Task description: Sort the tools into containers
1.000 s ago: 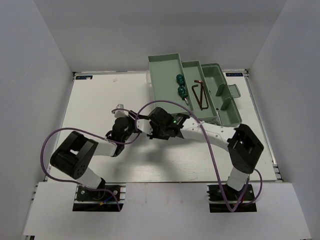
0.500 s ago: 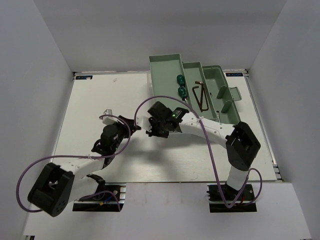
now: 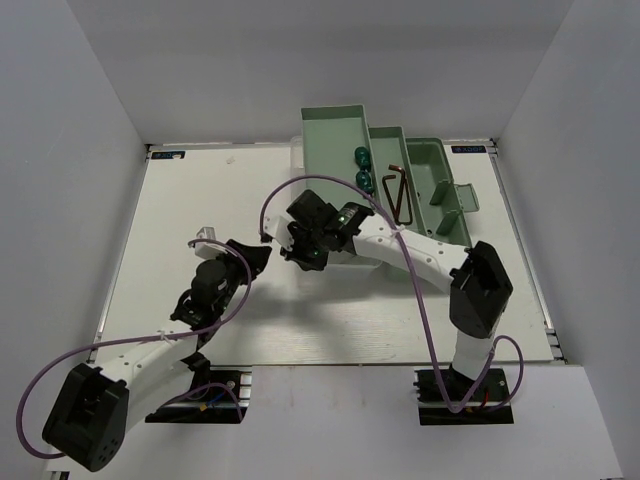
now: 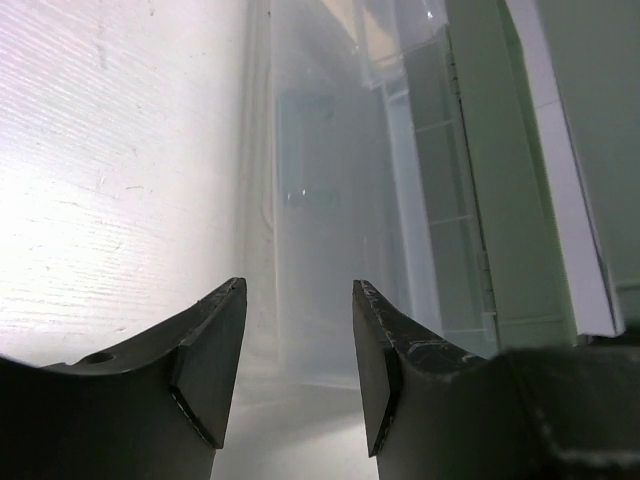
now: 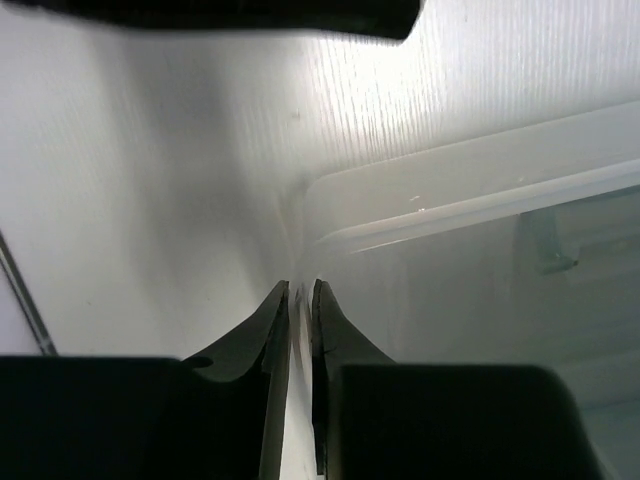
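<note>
The mint-green toolbox (image 3: 335, 128) stands open at the back right. Two green-handled screwdrivers (image 3: 362, 166) lie in its left tray and two dark hex keys (image 3: 397, 192) in the tray to their right. No wrench shows in any view. The translucent lid (image 5: 480, 230) stands upright left of the box. My right gripper (image 3: 298, 250) is shut on the lid's thin edge, as the right wrist view (image 5: 300, 292) shows. My left gripper (image 3: 262, 251) is open and empty just left of it, facing the lid (image 4: 330, 200).
The toolbox's green side wall (image 4: 500, 150) rises at the right of the left wrist view. The box handle (image 3: 452, 200) sticks out past the box's right side. The left arm's purple cable (image 3: 235, 285) loops beside the gripper. White walls enclose the table.
The left arm has drawn back down and to the left, away from the right gripper. The right gripper has shifted left and the toolbox has turned slightly with it.
</note>
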